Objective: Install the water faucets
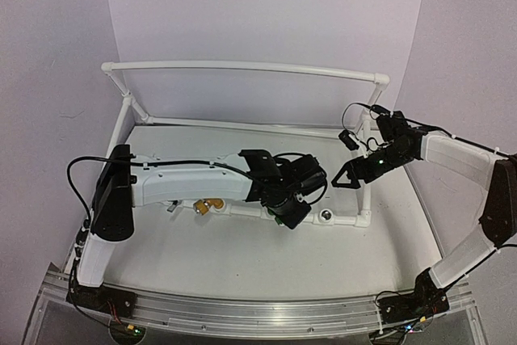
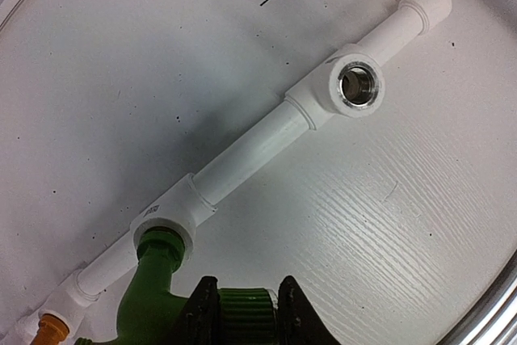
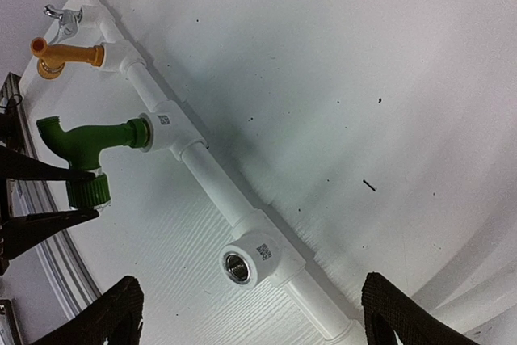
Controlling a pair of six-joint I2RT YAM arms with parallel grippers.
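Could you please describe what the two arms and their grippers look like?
The left arm and right arm are each white shells joined by black joint housings, with thin black cables looping alongside. The left gripper and right gripper are black with two fingers.

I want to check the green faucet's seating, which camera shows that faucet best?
Right wrist: the whole green faucet shows, screwed into its white socket, left hand on its knob. Left wrist crops the faucet at the bottom edge; the top view hides it under the left arm.
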